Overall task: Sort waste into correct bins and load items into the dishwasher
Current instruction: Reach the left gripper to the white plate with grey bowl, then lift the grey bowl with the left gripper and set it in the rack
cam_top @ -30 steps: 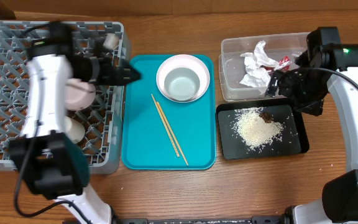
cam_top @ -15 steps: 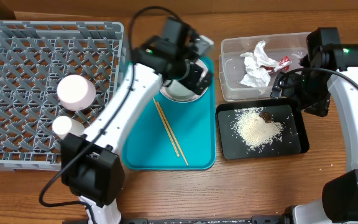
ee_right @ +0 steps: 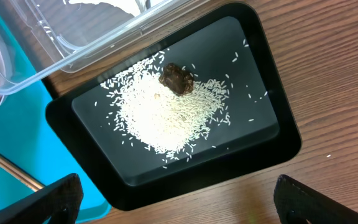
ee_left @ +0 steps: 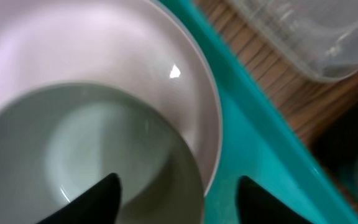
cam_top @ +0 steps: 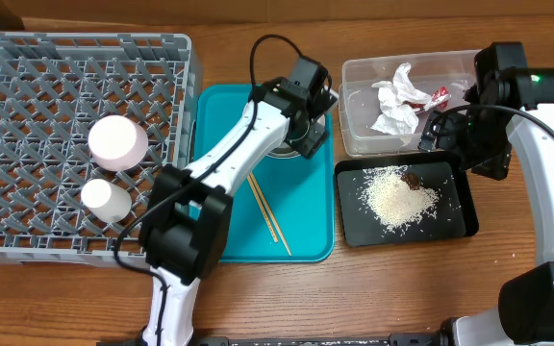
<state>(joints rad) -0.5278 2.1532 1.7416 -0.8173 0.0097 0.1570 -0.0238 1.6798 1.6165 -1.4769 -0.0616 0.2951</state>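
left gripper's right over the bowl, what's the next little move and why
Probably ease the left gripper down a little and close it on the rim of the bowl. Its jaws stand open astride that rim, one inside, one over the teal tray, gripping nothing, and the bowl belongs in the dish rack.

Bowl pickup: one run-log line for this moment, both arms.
left gripper open, straddling bowl rim | right gripper open above black tray | chopsticks on teal tray

The wooden table (cam_top: 402, 288) bears a grey lattice dish rack (cam_top: 85, 40), teal serving tray (cam_top: 219, 226), clear plastic tub (cam_top: 352, 135), black rectangular tray (cam_top: 458, 219).
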